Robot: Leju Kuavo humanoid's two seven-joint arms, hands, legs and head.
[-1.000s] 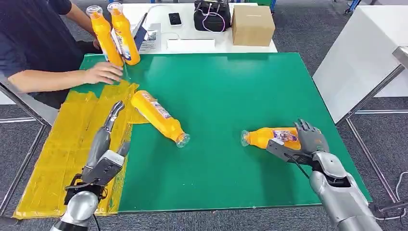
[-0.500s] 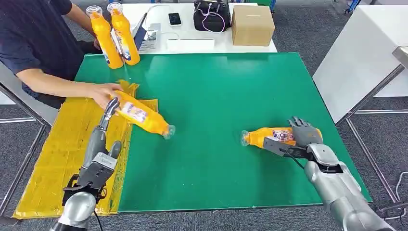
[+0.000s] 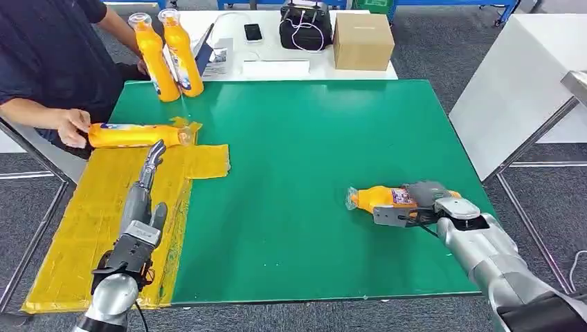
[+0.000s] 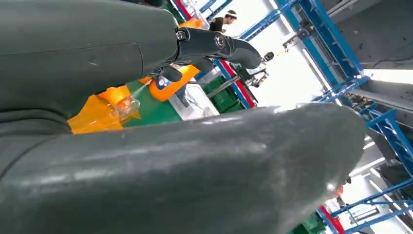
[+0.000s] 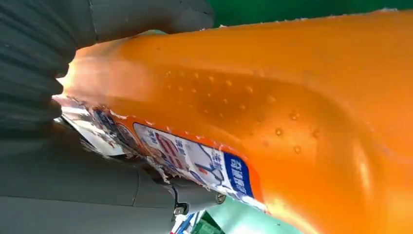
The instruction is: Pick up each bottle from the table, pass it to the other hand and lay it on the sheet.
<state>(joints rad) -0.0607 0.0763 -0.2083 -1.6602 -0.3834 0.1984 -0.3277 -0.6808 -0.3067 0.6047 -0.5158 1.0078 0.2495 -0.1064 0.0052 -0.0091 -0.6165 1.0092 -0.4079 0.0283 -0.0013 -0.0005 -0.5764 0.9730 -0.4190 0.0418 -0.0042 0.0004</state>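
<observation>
- Right hand [image 3: 421, 202]: fingers wrapped over the body of a bottle [image 3: 379, 198] lying on its side on the green table [image 3: 311, 138], near the right edge. The hand grips the bottle; the cap end points toward the table's middle.
- Right wrist view: the bottle's orange body [image 5: 292, 107] lies hard against the hand, its torn blue-and-white label [image 5: 195, 158] facing the fingers' side.
- Left hand [image 3: 142, 207]: fingers stretched out straight and apart, holding nothing, above the yellow sheet [image 3: 83, 228] on the table's left side.
- Left wrist view: the thumb and a dark finger [image 4: 214, 46] are spread, with a patch of sheet and green table between them.
- Second bottle [image 3: 135, 135]: lying on its side at the far end of the sheet, cap end toward the table's middle. A person's hand [image 3: 73, 126] grips its base.
- Two more bottles [image 3: 169, 59]: upright, just beside each other, at the table's far left corner, next to the person [image 3: 48, 62].
- White bench beyond the table: cardboard box [image 3: 363, 40], black bag [image 3: 304, 24], phone [image 3: 253, 32].
</observation>
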